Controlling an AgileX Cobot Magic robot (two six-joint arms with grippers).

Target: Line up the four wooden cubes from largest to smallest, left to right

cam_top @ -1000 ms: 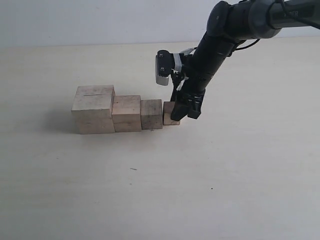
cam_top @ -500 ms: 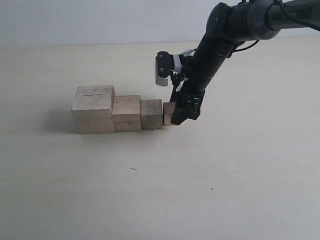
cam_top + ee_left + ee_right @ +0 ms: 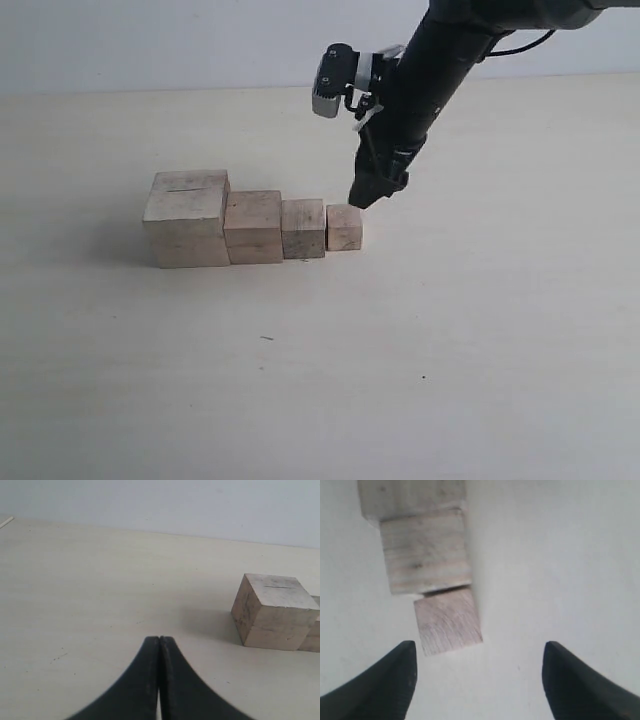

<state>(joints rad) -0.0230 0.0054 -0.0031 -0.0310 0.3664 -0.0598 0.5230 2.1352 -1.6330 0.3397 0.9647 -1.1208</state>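
Four pale wooden cubes stand in a touching row on the table, shrinking from left to right: the largest cube (image 3: 188, 217) with a thin slit on top, the second cube (image 3: 253, 226), the third cube (image 3: 302, 228) and the smallest cube (image 3: 344, 227). My right gripper (image 3: 368, 193) hangs open just above and behind the smallest cube (image 3: 449, 620), holding nothing. In the right wrist view the third cube (image 3: 426, 555) lies beyond it. My left gripper (image 3: 159, 642) is shut and empty, high over bare table, with the largest cube (image 3: 275, 611) off to one side.
The pale table top (image 3: 450, 340) stretches wide around the row, with a white wall (image 3: 150, 40) behind it. The right arm's wrist camera (image 3: 330, 80) sits above the row's right end.
My right gripper has let go of the smallest cube and risen up and back from it. The cube stays at the right end of the row.
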